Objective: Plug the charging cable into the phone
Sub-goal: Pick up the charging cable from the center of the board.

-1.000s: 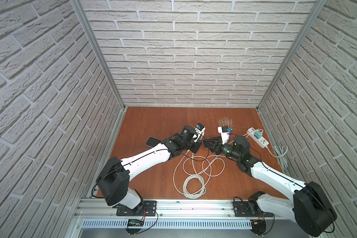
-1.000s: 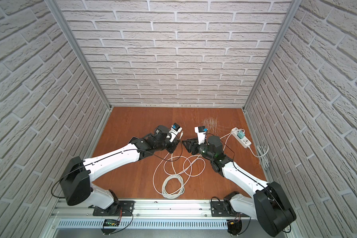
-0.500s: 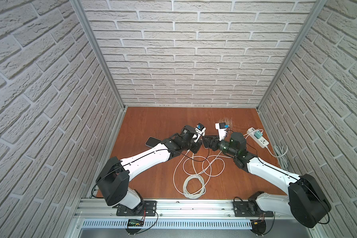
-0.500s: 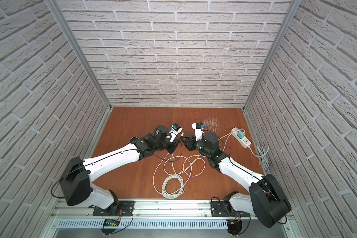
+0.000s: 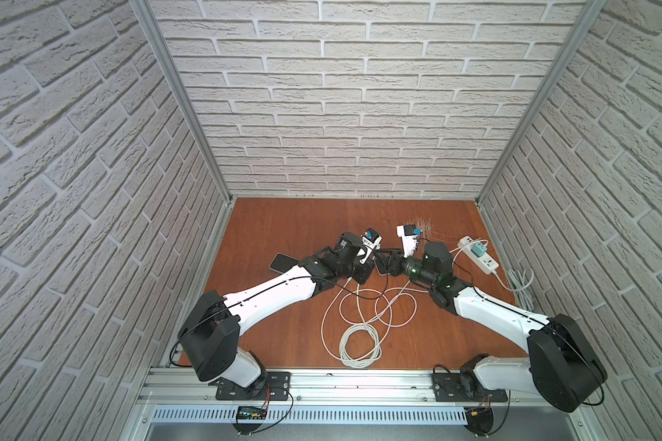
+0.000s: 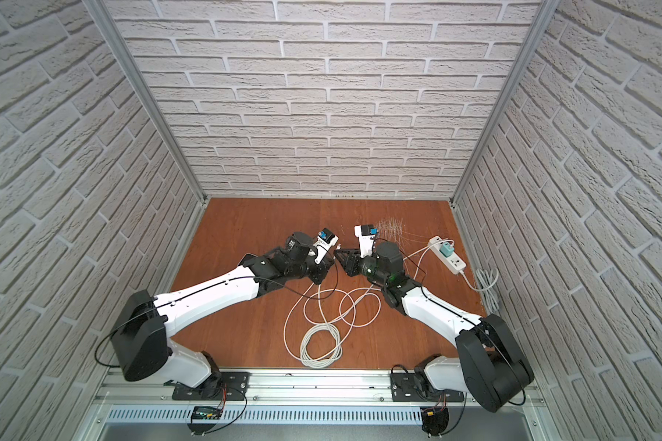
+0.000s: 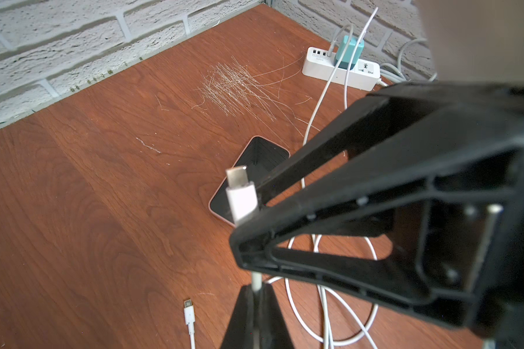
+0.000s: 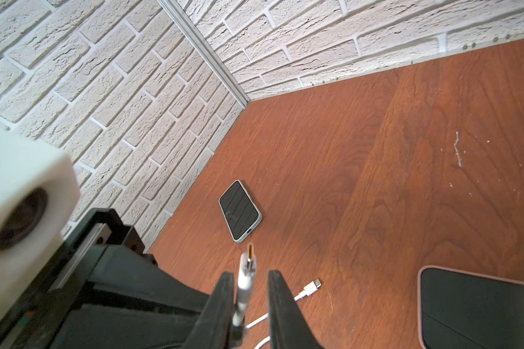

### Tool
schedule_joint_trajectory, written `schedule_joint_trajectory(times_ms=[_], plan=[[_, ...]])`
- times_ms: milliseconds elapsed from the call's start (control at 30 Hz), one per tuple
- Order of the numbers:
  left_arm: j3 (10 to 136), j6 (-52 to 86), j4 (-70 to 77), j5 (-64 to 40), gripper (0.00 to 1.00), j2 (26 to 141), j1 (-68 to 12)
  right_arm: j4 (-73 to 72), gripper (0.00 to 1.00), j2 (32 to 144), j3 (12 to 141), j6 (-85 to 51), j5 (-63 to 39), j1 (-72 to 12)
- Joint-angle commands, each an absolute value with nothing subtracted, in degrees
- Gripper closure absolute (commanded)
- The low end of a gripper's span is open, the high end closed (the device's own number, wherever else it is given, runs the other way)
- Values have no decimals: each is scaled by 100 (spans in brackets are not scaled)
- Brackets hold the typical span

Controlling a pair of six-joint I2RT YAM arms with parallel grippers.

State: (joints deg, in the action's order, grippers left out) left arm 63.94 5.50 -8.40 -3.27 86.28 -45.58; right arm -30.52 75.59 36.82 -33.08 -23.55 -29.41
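Left gripper (image 7: 256,291): fingers clamped on the white charging cable (image 7: 256,279), pinching the cord just behind its white USB-C plug (image 7: 241,196). The plug sticks out past the tips with its metal end free, in the air above the reddish-brown wooden tabletop (image 7: 88,196)

Right gripper (image 8: 250,276): jaws narrow, one on each side of the same plug. One finger (image 8: 224,290) touches the plug body and there's a small gap to the other, so not clamped

Phones: the black-screened phone with pink edge (image 7: 251,163) lies flat on the table just under the plug. The black-screened phone with pale grey-green edge (image 8: 239,211) lies flat nearer the left wall, port end turned toward the grippers, well apart from the plug

View differences:
- in both top views the arms meet nose to nose mid-table; jaw state too small to read
- the pink-edged phone is hidden under the arms there; only the grey-green one shows, beside the left arm
- top views add a loose coil of white cord (image 5: 360,340) near the front edge
- white power strip with teal charger (image 5: 478,255) at the right side, also in the left wrist view
- spare white plug (image 8: 312,286) lying on the table shows in both wrist views
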Motion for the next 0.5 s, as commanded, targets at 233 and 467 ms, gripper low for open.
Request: schedule_joint_trajectory(times_ms=[233,467], plan=[[6399,553,-527,-403,100,8605,-4579,-3387,84,7629,3801,-3332,-2382,-2988],[6416,553,-534,-420,100,8639,-4580,-3401,93,7647,3810,-3322,-2447,-2984]])
